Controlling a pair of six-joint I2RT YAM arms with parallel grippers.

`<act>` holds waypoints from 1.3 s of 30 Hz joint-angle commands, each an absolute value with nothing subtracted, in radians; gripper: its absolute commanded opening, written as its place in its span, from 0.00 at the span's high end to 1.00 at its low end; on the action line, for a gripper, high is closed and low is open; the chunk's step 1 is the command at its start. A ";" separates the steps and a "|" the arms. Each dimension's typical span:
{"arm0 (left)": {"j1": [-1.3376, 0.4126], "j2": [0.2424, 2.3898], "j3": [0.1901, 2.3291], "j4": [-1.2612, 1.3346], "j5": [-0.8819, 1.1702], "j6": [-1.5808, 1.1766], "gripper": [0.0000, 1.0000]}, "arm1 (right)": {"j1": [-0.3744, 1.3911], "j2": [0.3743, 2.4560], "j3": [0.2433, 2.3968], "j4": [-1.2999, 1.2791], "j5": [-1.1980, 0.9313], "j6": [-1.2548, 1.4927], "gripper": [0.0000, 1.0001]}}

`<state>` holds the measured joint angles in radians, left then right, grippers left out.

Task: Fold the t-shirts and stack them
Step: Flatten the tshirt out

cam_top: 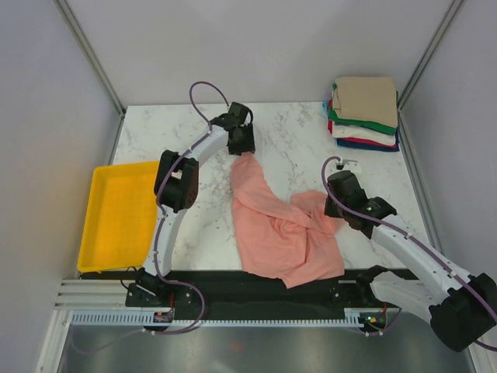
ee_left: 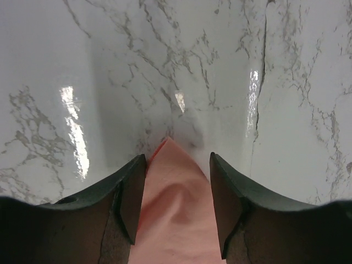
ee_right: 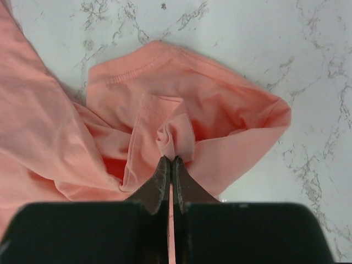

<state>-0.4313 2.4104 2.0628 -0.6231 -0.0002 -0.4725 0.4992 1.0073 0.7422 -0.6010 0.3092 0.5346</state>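
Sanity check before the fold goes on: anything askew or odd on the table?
The salmon-pink t-shirt lies twisted and bunched, not flat. The left tool is closing on one pointed corner, and the right tool pinches a small wad of cloth. The folded stack at the far right corner looks neat.

The white marble table [cam_top: 295,132] holds three things. A crumpled pink t-shirt [cam_top: 276,225] lies from the middle toward 6 o'clock. A pile of folded t-shirts [cam_top: 365,113] sits at 2 o'clock. A yellow tray [cam_top: 116,214] rests at 9 o'clock.
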 commanded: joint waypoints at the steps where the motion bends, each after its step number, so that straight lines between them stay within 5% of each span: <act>1: -0.459 2.434 2.095 -0.632 -0.035 -0.436 0.43 | 0.495 1.017 0.736 -0.572 0.302 0.525 1.00; 5: -0.468 2.447 2.097 -0.634 -0.058 -0.434 0.63 | 0.495 1.019 0.736 -0.572 0.304 0.525 1.00; 6: -0.469 2.447 2.100 -0.632 -0.077 -0.430 0.85 | 0.495 1.019 0.735 -0.571 0.307 0.525 1.00; 8: -0.471 2.427 2.106 -0.637 -0.106 -0.413 0.98 | 0.495 1.020 0.735 -0.568 0.308 0.526 1.00; 13: -0.469 2.260 2.095 -0.672 -0.215 -0.368 0.98 | 0.494 1.038 0.773 -0.586 0.366 0.535 1.00; 23: -0.466 1.682 1.911 -0.733 -0.455 -0.307 0.98 | 0.494 1.009 1.178 -0.689 0.517 0.463 1.00; 39: -0.466 1.034 1.868 -0.736 -0.483 -0.180 0.98 | 0.492 0.582 1.488 -0.543 0.562 0.181 1.00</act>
<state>-0.4671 1.0626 1.8553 -0.7338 -0.4690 -0.2668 0.4973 0.6353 1.4574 -0.6075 0.5472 0.2768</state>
